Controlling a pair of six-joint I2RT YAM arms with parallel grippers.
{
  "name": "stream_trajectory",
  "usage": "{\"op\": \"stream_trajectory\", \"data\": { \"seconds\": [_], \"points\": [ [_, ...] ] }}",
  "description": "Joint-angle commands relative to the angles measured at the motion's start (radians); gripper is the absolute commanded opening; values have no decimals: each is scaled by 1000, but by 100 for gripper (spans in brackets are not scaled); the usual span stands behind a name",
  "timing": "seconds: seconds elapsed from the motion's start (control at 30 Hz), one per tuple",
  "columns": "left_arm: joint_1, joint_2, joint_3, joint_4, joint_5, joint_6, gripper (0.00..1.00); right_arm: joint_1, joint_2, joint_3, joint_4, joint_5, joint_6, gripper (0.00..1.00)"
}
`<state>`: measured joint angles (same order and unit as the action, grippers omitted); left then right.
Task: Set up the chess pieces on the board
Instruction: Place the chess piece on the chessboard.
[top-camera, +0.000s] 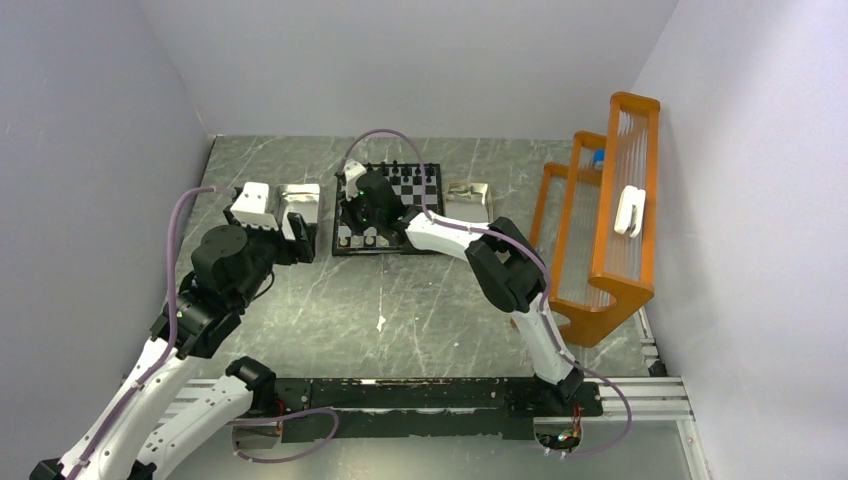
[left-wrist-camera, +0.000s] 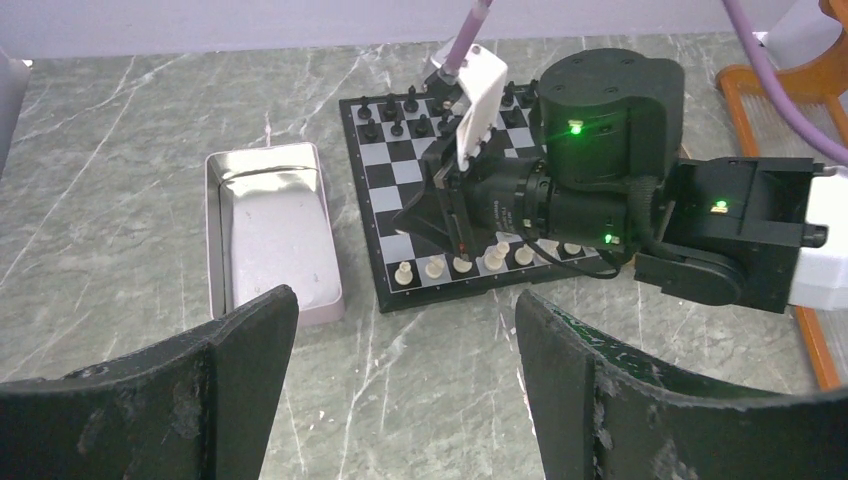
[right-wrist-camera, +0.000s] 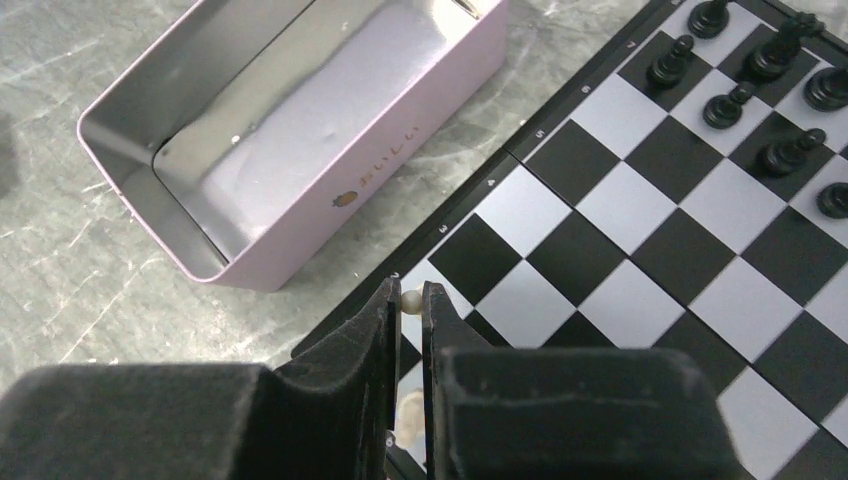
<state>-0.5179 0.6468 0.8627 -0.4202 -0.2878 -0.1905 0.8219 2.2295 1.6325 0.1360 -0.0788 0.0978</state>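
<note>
- Pinching a cream piece by its rounded top, the right gripper has its two dark fingers pressed nearly together, with only the piece between the tips.
- That piece hangs over the left edge column of the board, close to the printed rank numbers. Whether its base touches the square cannot be told.
- A second pale piece shows lower down in the narrow gap between the same fingers.
- Other cream pieces stand in a row along the near edge of the board in the left wrist view, some hidden by the right arm's wrist.
- The black pieces stand upright in the two far rows, and the middle squares between the two sets are bare.
- The board lies flat at the far middle of the marble table, under the outstretched right arm.
- A pinkish metal tin sits open just beside the board's left edge, apart from it by a thin strip of table.
- A second tin sits just beside the board's right edge.
- The left gripper hovers near the first tin and the board's near left corner, its fingers spread wide and gripping nothing.
- An orange rack stands at the right side of the table, well apart from the board.
</note>
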Motion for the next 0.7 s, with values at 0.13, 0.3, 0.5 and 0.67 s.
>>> {"op": "stream_trajectory", "data": {
  "seconds": [0.13, 0.3, 0.5, 0.67],
  "points": [
    [12, -11, 3, 4, -17, 1, 84, 14, 67, 70, -17, 11, 20, 9],
    [13, -11, 2, 4, -14, 1, 84, 16, 85, 84, -32, 21, 23, 9],
    [13, -8, 3, 5, -12, 2, 84, 19, 96, 90, -51, 11, 32, 9],
    [13, -11, 2, 6, -10, 2, 84, 20, 98, 84, -61, 5, 40, 9]
  ]
}}
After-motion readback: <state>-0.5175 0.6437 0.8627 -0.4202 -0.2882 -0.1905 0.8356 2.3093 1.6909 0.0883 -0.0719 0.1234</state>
